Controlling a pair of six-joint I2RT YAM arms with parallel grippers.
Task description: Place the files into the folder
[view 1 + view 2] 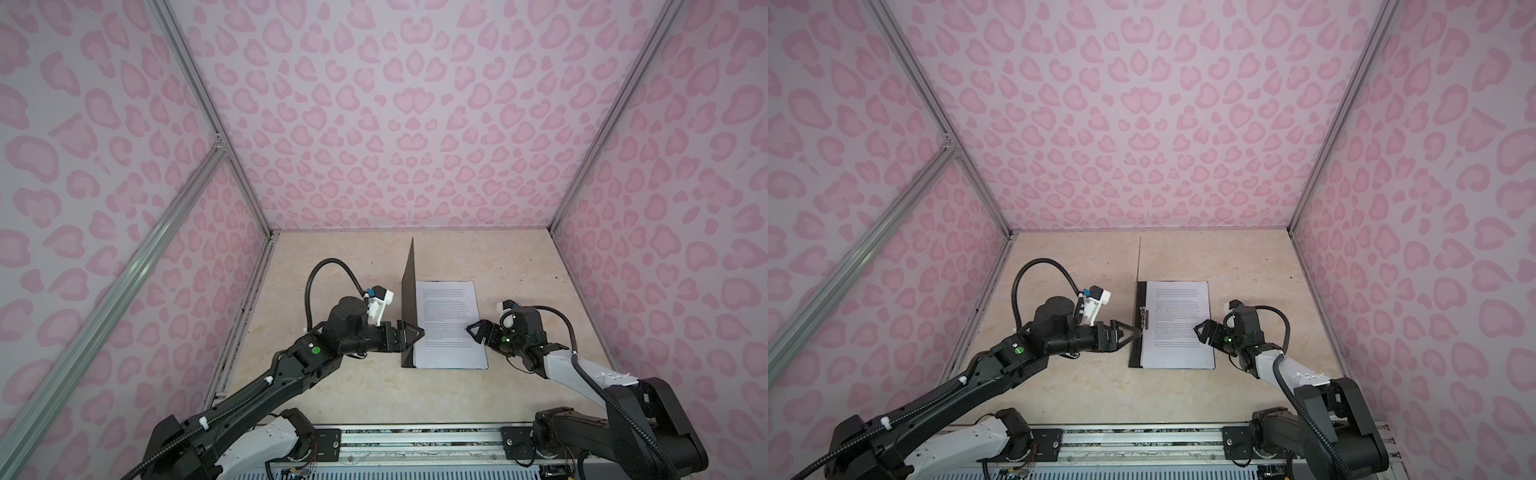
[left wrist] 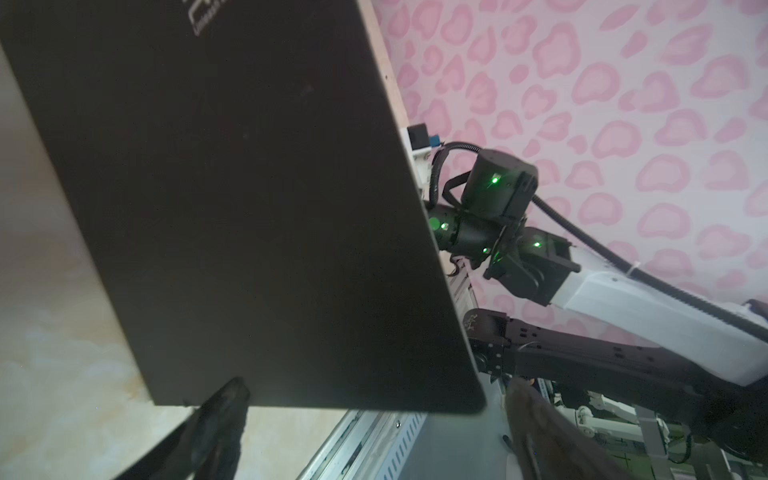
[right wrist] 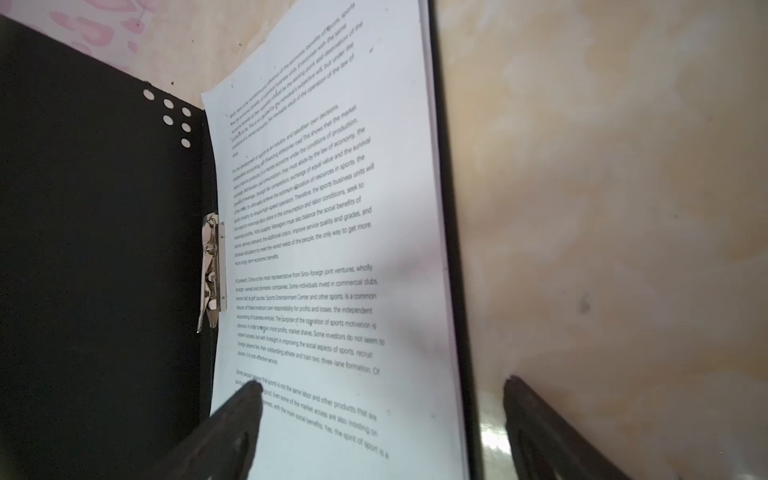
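The black folder lies open on the table. Its front cover (image 1: pixel 409 299) (image 2: pixel 249 208) stands almost upright and shows edge-on in a top view (image 1: pixel 1139 262). The files (image 1: pixel 451 324) (image 1: pixel 1177 324) (image 3: pixel 332 208), white printed sheets, lie flat on the folder's back half beside the metal clip (image 1: pixel 1144 318) (image 3: pixel 214 270). My left gripper (image 1: pixel 415 332) (image 1: pixel 1136 330) (image 2: pixel 376 390) is open, its tips at the outer face of the raised cover near its front end. My right gripper (image 1: pixel 471 328) (image 1: pixel 1200 328) (image 3: pixel 382 384) is open just above the files' right edge, one finger over the paper, the other over the table.
The beige marble tabletop (image 1: pixel 332 395) is boxed in by pink patterned walls on three sides. An aluminium rail (image 1: pixel 415 440) carrying both arm bases runs along the front edge. The right arm (image 2: pixel 498 208) shows past the cover in the left wrist view.
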